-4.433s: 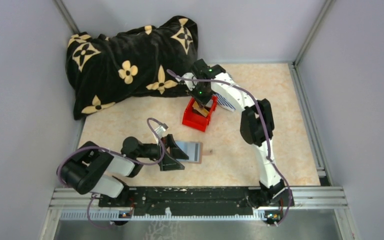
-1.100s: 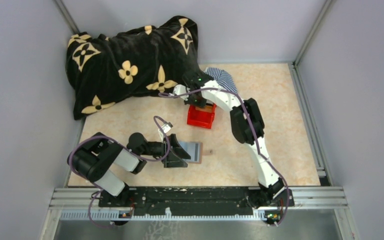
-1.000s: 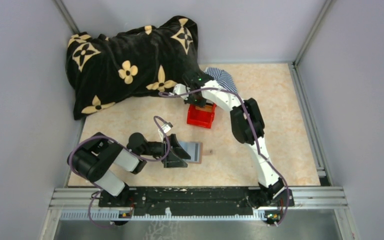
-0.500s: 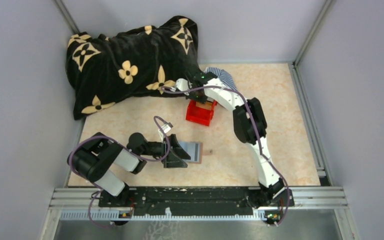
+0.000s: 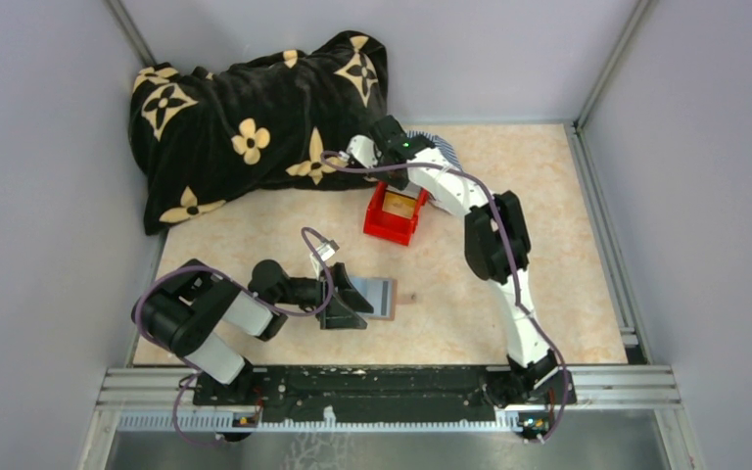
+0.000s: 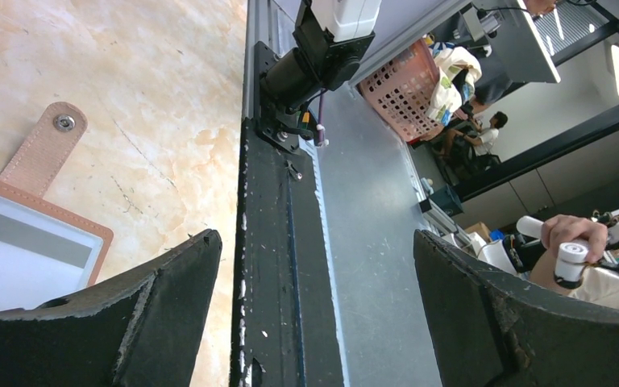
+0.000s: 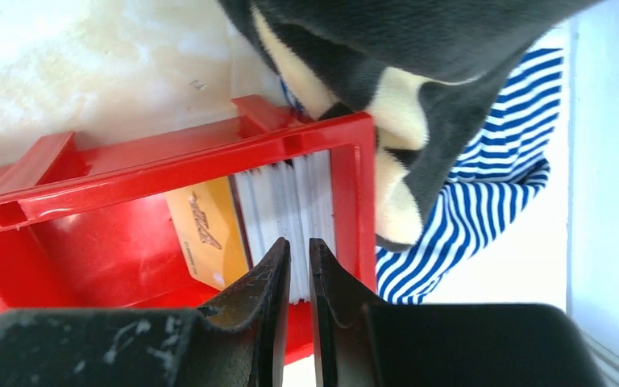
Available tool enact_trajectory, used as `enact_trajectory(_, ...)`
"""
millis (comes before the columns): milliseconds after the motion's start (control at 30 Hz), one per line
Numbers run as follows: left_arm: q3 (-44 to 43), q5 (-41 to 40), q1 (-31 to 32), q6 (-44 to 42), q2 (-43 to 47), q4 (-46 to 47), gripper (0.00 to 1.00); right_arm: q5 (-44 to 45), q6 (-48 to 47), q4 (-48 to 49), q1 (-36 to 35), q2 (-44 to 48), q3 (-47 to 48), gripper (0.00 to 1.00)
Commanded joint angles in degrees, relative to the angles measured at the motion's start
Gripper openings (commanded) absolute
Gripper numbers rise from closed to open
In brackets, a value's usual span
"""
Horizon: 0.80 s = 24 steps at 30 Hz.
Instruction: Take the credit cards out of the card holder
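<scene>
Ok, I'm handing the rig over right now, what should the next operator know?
Left hand: open wide, low beside the card holder, holding nothing.
Right hand: nearly shut over the red box; no card seen in it.
Done: an orange card and a pale stack of cards stand in the box.
Left: one pale card lies on the open holder; take it out.

The top view looks steeply down from behind the arm bases, taking in the whole table. The left wrist view sits low and close, facing the near rail; both show the card holder. The right wrist view peers closely into the red box, also seen from above.
</scene>
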<state>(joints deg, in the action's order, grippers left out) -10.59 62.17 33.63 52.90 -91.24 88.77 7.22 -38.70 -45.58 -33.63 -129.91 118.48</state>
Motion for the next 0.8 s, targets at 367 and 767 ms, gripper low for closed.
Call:
enact_trajectory(367, -1.85, -7.16, -1.35, -0.98, 2.15, 7.58, 0.99, 10.82, 19.48, 45.52, -3.45, 42.98, -42.19, 0.13)
enact_trajectory(767, -5.69, -29.0, -0.05, -18.22, 20.56, -45.71, 0.97, -6.16, 62.91, 43.12, -9.19, 66.17, -77.68, 0.21)
